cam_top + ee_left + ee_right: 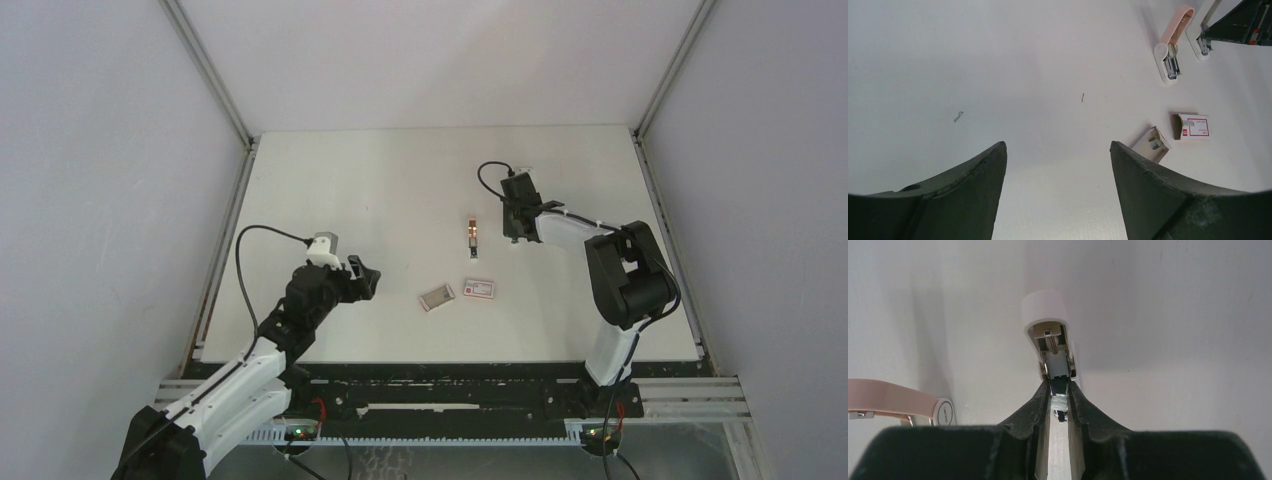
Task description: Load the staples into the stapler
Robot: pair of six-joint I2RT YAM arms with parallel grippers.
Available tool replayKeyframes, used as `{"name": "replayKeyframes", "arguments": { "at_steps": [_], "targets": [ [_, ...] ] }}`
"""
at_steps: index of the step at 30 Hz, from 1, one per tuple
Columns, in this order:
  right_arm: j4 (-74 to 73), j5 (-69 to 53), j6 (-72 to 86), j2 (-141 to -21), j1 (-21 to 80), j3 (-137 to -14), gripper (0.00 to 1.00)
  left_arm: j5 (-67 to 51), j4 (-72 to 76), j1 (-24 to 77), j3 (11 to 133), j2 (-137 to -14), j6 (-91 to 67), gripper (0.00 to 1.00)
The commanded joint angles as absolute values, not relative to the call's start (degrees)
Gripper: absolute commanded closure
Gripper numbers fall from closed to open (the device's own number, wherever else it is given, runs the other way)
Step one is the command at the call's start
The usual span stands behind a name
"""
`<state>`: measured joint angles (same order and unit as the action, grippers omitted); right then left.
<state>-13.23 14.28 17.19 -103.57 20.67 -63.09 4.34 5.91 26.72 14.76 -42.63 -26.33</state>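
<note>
My right gripper [1060, 385] is shut on a small white stapler [1049, 335] with its metal magazine exposed. A ribbed silvery strip [1060, 401] shows in the channel between the fingers; I cannot tell if it is staples. From the left wrist the same stapler [1202, 47] shows at the far right under the right gripper [514, 232]. The pink-red carton [1194, 126] lies on the table, and its slide-out tray [1152, 145] lies beside it with grey staples [1154, 143] inside. My left gripper [1058, 145] hovers open and holds nothing, left of the tray [437, 297].
A pink mini stapler [1174, 42] lies on the table just left of the held white one, also at the left edge of the right wrist view as the pink stapler [898, 397]. Two loose bent staples [958, 116] lie on the white table [330, 180]. Grey walls enclose the table.
</note>
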Motion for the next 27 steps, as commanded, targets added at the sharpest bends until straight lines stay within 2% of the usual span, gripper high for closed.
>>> {"name": "replayKeyframes", "arguments": {
  "at_steps": [1,27],
  "targets": [
    [-13.96,13.79,18.33,-102.75,20.9,-64.64,0.86,4.79,7.89,26.36,13.8,-41.97,-25.32,0.2],
    [-16.19,2.46,24.23,-100.36,29.4,-63.55,0.87,4.83,7.31,26.37,14.08,-42.27,-25.31,0.2]
  ]
}}
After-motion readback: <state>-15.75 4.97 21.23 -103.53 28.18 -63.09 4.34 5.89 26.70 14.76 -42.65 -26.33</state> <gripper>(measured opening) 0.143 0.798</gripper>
